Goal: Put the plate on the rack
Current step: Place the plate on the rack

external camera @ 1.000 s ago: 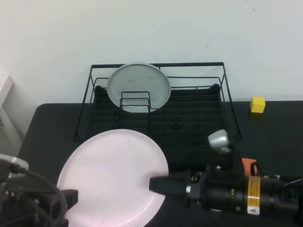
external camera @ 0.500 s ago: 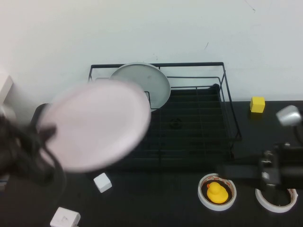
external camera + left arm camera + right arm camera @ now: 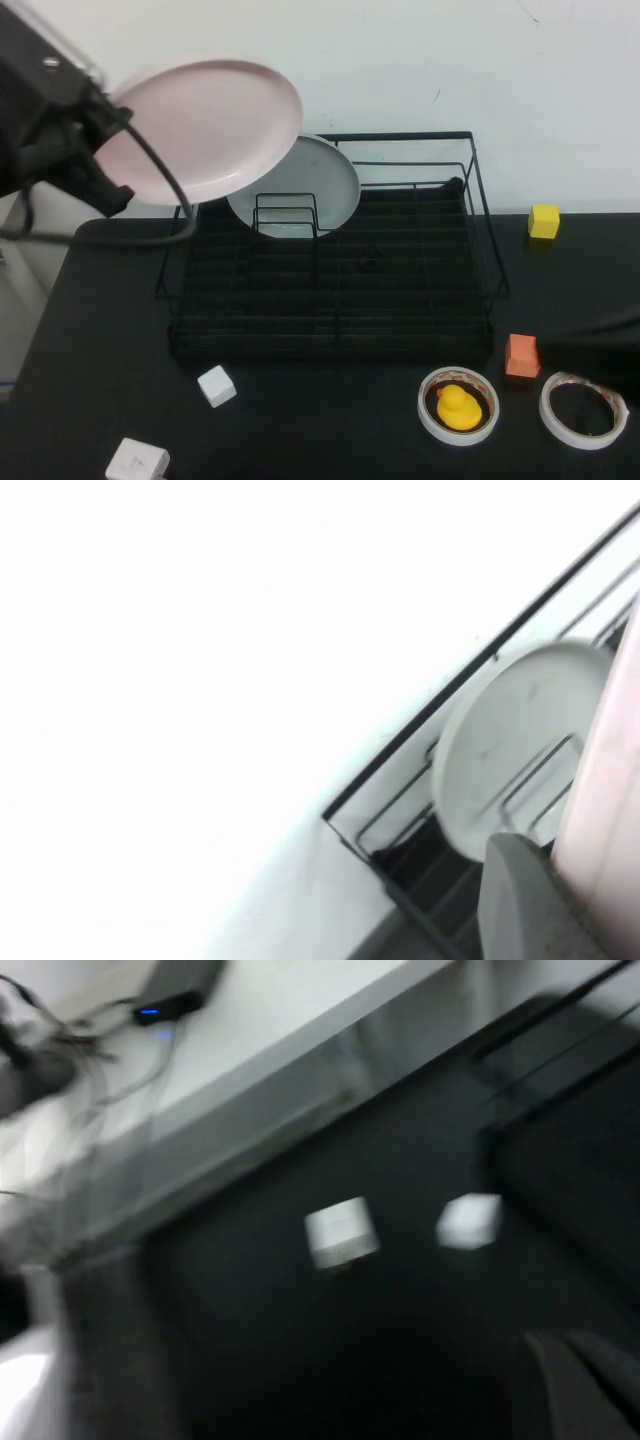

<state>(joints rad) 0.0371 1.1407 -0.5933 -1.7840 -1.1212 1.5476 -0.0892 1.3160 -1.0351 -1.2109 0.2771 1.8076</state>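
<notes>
The pale pink plate (image 3: 205,125) is held tilted in the air above the back left corner of the black wire rack (image 3: 480,215). My left gripper (image 3: 112,140) is shut on the plate's left rim, high at the upper left. In the left wrist view one grey finger (image 3: 520,900) presses against the pink plate (image 3: 610,810). A grey-white plate (image 3: 300,185) stands upright in the rack's dividers and also shows in the left wrist view (image 3: 510,750). My right gripper (image 3: 575,1360) is shut and empty, high over the black table, at the right edge of the high view.
On the table's front right are an orange block (image 3: 521,356), a tape roll holding a yellow duck (image 3: 459,405) and a second tape roll (image 3: 583,409). A yellow cube (image 3: 544,221) sits at the back right. A white cube (image 3: 216,385) and a white block (image 3: 137,463) lie front left.
My left arm has lifted the pink plate from the table's front left up and back above the rack's left corner. My right arm has pulled away to the right, to the edge of the high view.
</notes>
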